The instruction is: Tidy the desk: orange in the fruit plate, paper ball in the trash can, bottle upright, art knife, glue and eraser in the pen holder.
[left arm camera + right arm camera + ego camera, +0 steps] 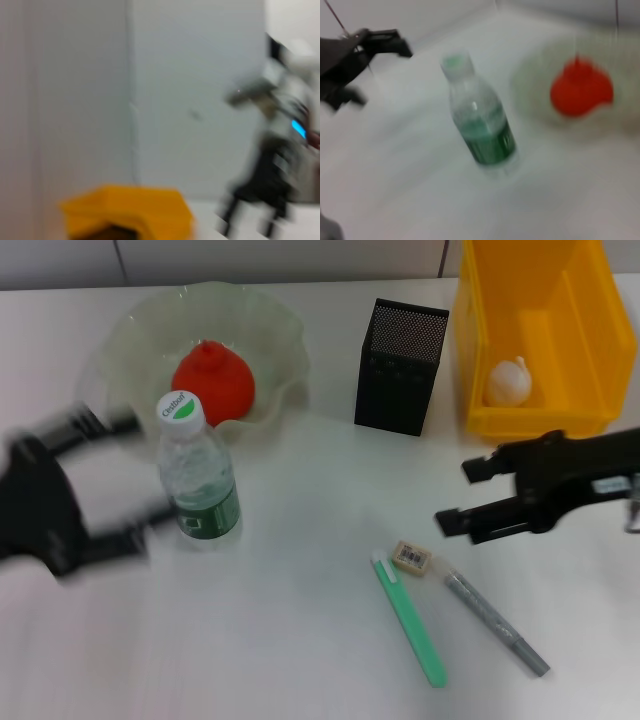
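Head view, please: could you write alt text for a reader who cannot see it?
The bottle stands upright on the white desk between the open left claw and the fruit plate holding the orange. The open right claw hovers above the eraser, near the pen holder and trash can.

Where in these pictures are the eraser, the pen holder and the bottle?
eraser (411,556): head view, on its printed label.
pen holder (399,370): head view, on its front mesh wall.
bottle (204,502): head view, on its green label.
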`<move>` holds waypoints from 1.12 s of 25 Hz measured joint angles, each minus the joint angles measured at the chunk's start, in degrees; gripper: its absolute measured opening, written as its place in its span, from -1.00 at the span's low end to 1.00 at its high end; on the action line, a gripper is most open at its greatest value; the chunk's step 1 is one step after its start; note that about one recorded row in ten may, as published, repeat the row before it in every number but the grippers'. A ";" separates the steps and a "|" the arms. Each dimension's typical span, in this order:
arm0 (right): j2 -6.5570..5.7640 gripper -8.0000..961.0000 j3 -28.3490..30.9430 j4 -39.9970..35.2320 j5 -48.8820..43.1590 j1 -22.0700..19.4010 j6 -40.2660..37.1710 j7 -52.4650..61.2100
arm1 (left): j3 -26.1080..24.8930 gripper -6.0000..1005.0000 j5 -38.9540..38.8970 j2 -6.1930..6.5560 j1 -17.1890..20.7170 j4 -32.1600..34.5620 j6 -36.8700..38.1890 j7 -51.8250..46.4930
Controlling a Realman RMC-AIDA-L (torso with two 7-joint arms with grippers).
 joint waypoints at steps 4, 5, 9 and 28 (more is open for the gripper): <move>0.02 0.75 -9.64 -4.42 -7.96 5.11 -1.07 13.84 | 4.73 0.69 4.76 -0.15 -1.03 -6.15 -1.14 6.04; 0.03 0.75 -12.05 -4.80 -9.32 6.16 -1.11 16.25 | 5.32 0.69 4.93 -0.16 -1.52 -7.82 -1.58 7.23; 0.06 0.74 -22.67 -5.34 -15.32 10.60 -0.37 26.23 | 5.73 0.69 5.01 -0.03 -3.52 -13.08 -3.19 10.04; 0.39 0.69 -35.95 2.32 -20.59 12.11 5.33 36.26 | 5.78 0.69 5.25 0.18 -5.75 -14.88 -5.22 10.41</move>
